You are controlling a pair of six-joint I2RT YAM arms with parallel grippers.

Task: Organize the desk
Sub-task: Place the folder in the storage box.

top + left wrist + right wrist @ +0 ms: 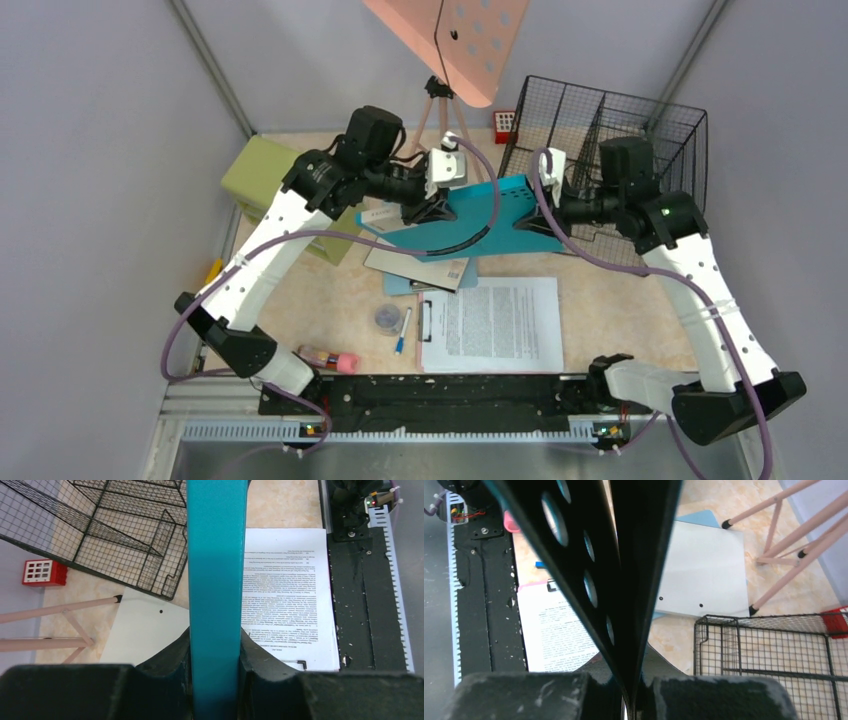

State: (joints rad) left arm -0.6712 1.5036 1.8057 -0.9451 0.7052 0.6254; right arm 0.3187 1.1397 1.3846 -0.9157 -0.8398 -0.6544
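Top external: left end effector (432,205) and right end effector (548,215) both clamp the teal file holder (490,210) above the bench (620,300); we read this as a two-arm carry, and next it needs a regrip by the left end effector while the right one holds it up.

At 6 o'clock the gripper (629,692) pinches a dark panel (634,555) with round holes, which rises edge-on towards 12. At 2 o'clock a white board (704,575) lies on the desk (709,500) beside pink stand legs (784,565). A wire basket (769,650) sits at 4, a printed page (559,635) at 8, a black rail (484,595) at 9
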